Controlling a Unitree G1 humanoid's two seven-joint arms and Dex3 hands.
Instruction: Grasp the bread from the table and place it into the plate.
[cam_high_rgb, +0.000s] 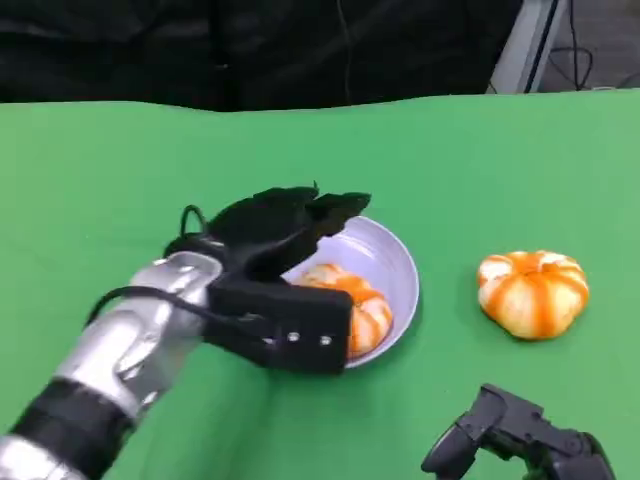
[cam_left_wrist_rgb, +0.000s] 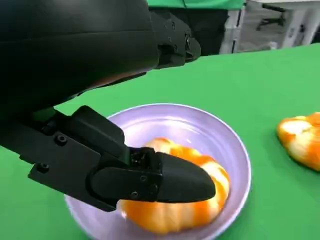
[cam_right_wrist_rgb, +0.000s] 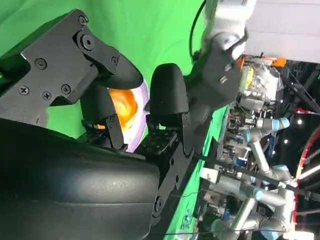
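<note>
The green table (cam_high_rgb: 120, 170) is the biggest thing here. It fills most of the head view, and a dark wall stands at its far edge.

The robot's left arm (cam_high_rgb: 120, 350) is shiny silver. It comes in from the near left and reaches to the middle of the table.

The left hand (cam_high_rgb: 285, 275) is black and sits over the plate. Its fingers (cam_left_wrist_rgb: 165, 180) are spread apart, some over the far side of the plate and one over the near side. The bread in the plate lies between them. One finger is right on top of that bread in the left wrist view, but I cannot tell if it is touching or squeezing it.

The plate (cam_high_rgb: 395, 265) is pale purple and round like a bowl. It sits in the middle of the table.

One bread (cam_high_rgb: 365, 310) is inside the plate. It is round, orange and white.

Another bread (cam_high_rgb: 533, 292) just like it lies on the bare table, to the right of the plate and well apart from it.

The right hand (cam_high_rgb: 520, 435) is at the near right, held in the air by the table edge. Its fingers (cam_right_wrist_rgb: 167, 95) are nearly closed and hold nothing.
</note>
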